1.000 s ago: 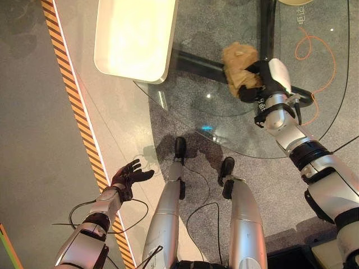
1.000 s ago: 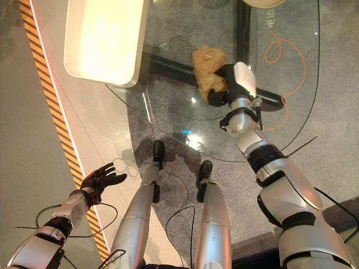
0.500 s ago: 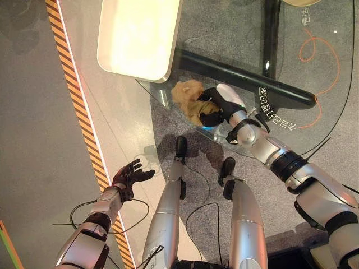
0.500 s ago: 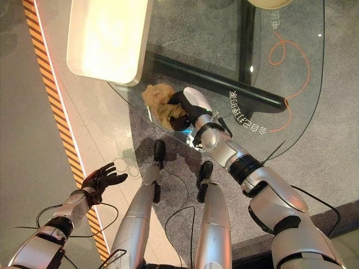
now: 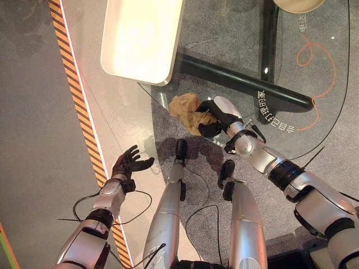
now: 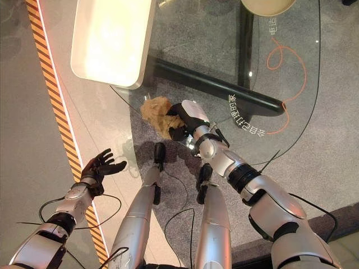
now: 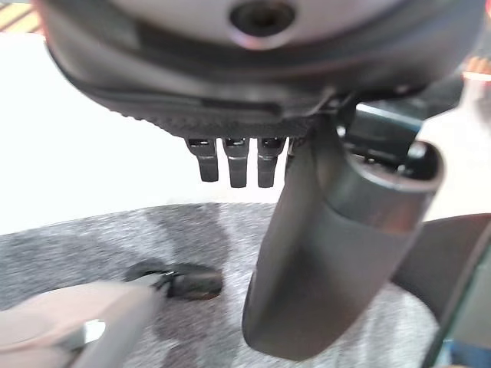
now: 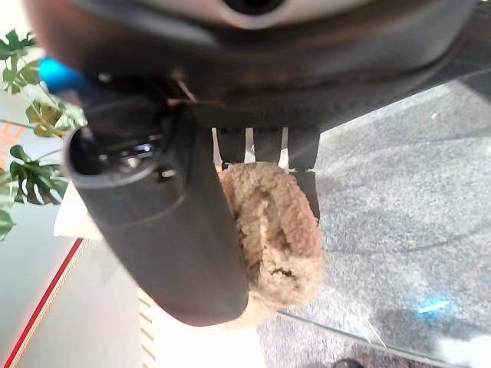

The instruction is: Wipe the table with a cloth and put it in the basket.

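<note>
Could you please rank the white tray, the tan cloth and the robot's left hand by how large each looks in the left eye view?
1. White tray, by far the largest.
2. Cloth, held in the right hand.
3. Left hand, a little smaller than the cloth, though it hangs off the table, so the comparison is unsure.

We see the glass table [image 5: 314,73] bare across most of its middle and right, so a robot hand can sweep there freely. At the table's near-left edge the right robot hand [image 5: 216,116] grips the tan cloth [image 5: 187,111], taking up that corner. Just beyond it, the cream basket [image 5: 140,39] stands at the table's far left, its open top unobstructed from above; its near rim sits close to the cloth. A second pale round object [image 5: 299,4] sits at the far right edge. The dark bar [image 5: 241,75] lies beneath the glass, and the orange line is printed on it. The left robot hand [image 5: 130,164] hangs open, well apart, over the floor by the striped tape [image 5: 78,95].
</note>
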